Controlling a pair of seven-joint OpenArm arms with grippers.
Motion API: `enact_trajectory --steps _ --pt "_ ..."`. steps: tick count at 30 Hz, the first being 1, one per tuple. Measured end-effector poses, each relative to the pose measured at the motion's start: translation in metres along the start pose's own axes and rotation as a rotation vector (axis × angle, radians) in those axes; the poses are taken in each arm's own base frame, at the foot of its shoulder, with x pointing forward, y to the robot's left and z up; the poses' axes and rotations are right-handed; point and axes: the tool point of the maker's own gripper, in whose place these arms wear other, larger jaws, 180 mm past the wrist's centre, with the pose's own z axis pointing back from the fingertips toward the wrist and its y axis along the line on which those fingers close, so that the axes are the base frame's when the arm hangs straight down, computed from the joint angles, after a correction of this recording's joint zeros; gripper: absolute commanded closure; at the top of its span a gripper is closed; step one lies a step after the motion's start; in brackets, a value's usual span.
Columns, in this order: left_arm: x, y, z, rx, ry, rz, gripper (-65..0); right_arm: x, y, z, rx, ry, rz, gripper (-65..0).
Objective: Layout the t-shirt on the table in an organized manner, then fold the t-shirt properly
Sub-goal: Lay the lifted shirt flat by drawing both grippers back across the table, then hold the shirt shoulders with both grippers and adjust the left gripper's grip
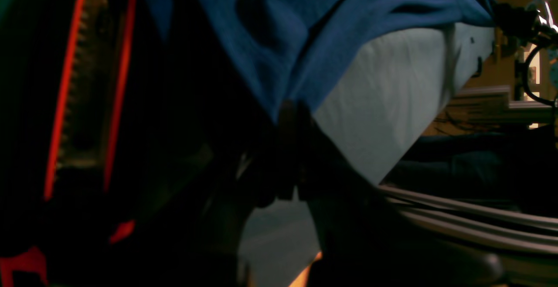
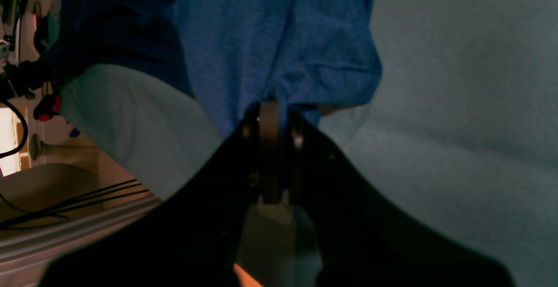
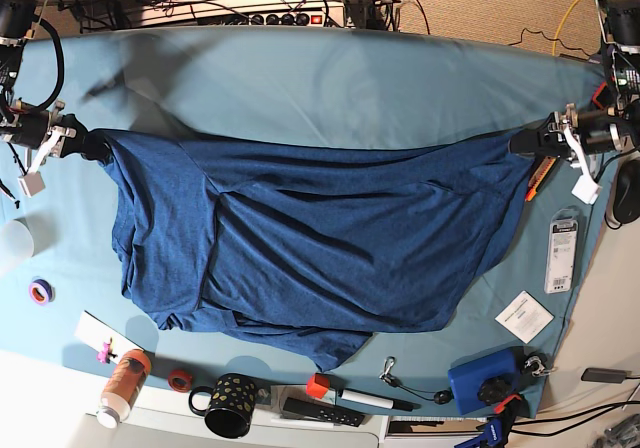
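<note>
My left gripper (image 3: 528, 144) and right gripper (image 3: 88, 145) each pinch an opposite shirt (image 3: 320, 248) corner, its long axis stretched taut between them, body sagging toward me.

No legible text, brand or number appears in any view. Printed matter is present on a white card (image 3: 523, 316) and a blister package (image 3: 561, 255) at the tabletop (image 3: 330, 88) edge, but the characters are too small to read.
</note>
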Motion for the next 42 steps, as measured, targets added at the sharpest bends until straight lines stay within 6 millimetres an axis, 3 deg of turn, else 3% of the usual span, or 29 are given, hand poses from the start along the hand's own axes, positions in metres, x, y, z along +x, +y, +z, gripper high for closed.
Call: enact_trajectory --steps 6,10,17,22,34,37,42 --pt "0.0 0.003 0.0 0.016 -0.003 -0.002 0.0 0.0 0.0 0.0 0.0 0.0 0.0 0.0" --pt "0.01 0.003 0.001 0.016 -0.052 -0.004 -17.7 0.0 0.0 0.0 0.0 -0.001 0.0 0.0" --pt "0.014 0.002 0.001 0.015 -0.069 -0.008 -19.7 0.0 0.0 0.0 0.0 0.0 0.0 0.0" --pt "0.023 0.003 0.001 0.017 -0.117 -0.009 -27.8 0.0 0.0 0.0 0.0 0.0 0.0 0.0" --pt "0.087 -0.004 -0.014 0.06 -0.232 -0.121 -27.9 0.0 0.0 0.0 0.002 -0.002 0.0 0.0" --pt "0.09 -0.001 -0.018 0.086 -0.231 -0.129 -27.9 0.001 0.0 0.0 0.002 -0.003 0.0 0.0" --pt "0.078 0.004 -0.029 0.114 -0.174 -0.096 -27.9 0.0 0.001 0.0 0.003 -0.002 0.0 0.0"
